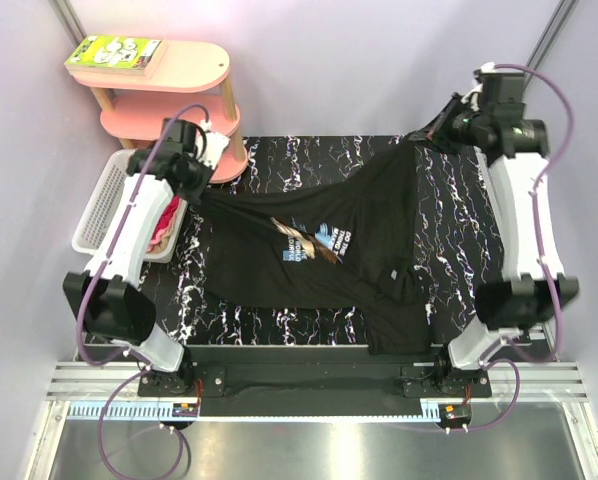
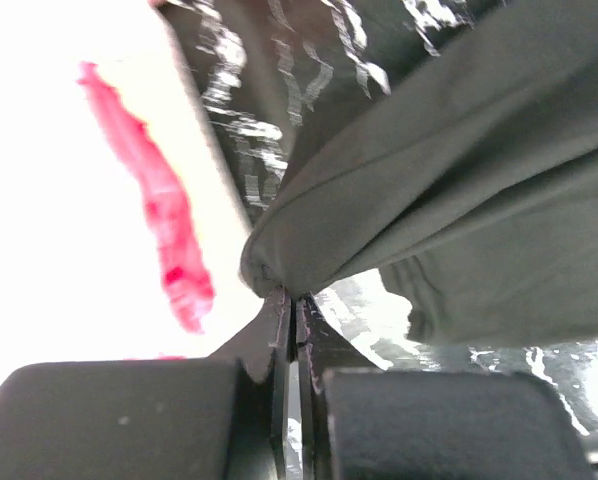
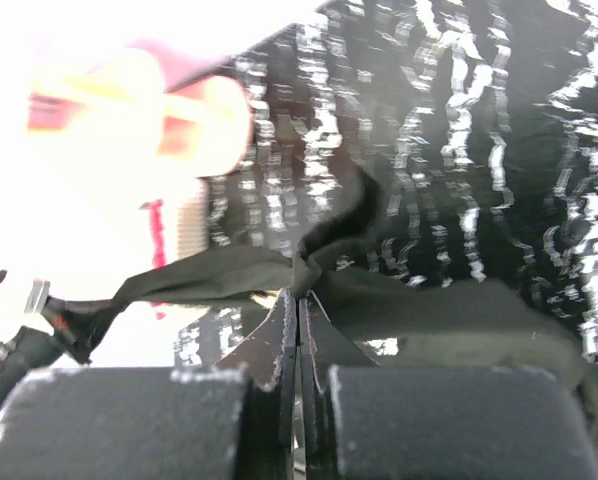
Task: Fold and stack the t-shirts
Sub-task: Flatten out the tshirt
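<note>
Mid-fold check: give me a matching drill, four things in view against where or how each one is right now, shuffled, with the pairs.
Things:
1. black t-shirt
2. white basket
3. green box
4. right gripper

Places or states:
A. on top of the pink shelf
B. shut on cloth at the far right corner of the table
C. spread over the table, pinched at two ends
D. by the table's left edge, reddish cloth inside

Pairs: 1-C, 2-D, 3-A, 4-B
</note>
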You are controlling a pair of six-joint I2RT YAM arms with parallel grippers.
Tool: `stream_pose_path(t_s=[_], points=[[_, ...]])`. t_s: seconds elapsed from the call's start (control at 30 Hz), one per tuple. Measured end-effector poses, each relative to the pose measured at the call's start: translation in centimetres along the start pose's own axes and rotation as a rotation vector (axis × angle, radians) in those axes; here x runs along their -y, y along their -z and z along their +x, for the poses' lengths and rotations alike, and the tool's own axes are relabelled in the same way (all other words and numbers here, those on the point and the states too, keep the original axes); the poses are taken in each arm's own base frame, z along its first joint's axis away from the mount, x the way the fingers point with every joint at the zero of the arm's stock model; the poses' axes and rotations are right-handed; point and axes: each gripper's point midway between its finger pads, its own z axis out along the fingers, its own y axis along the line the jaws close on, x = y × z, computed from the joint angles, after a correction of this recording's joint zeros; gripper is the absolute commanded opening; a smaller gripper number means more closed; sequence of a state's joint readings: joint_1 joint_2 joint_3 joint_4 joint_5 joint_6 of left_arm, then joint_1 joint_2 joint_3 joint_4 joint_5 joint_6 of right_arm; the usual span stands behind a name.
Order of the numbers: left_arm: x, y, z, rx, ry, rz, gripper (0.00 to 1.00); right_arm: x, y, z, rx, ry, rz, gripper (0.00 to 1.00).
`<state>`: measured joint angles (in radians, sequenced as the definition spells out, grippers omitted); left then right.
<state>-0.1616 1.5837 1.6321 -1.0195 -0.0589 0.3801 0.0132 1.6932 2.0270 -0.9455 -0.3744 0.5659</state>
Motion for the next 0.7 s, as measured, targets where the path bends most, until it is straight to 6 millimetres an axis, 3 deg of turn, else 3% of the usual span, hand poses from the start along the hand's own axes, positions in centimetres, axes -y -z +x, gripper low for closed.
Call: stream_pose_path(t_s=[0.1,0.2,0.3,0.4,0.53,0.63,0.7], points=[[-1.5,4.0,-1.7,0.082,-0.009,-0.060,0.00,-2.7,4.7,0.6,0.047,0.004,-0.079,0.00],[-2.8,9.6,-3.2,0.190,-0.019,-0.123,0.00,-4.8,9.3,1.8,0.088,0.007,-0.150,0.00],[-3.4,14.7,-3.1,0.267,-0.032,-0.173,0.01,-6.5,14.0,3.1,0.128,0.022,-0.208,0.00],[-3.4,19.0,-1.6,0.312,-0.045,-0.209,0.01,-8.2,18.6,4.0,0.165,0.048,-0.244,0.00],[-3.2,22.4,0.5,0.336,-0.049,-0.243,0.01,-11.2,25.1,4.2,0.267,0.121,-0.318,0.00],[-3.2,24.2,0.8,0.362,-0.045,-0.259,0.01,-13.3,30.0,4.4,0.361,0.185,-0.386,0.00],[-3.4,25.1,0.6,0.386,-0.042,-0.270,0.01,-14.0,31.8,4.6,0.406,0.216,-0.416,0.00]])
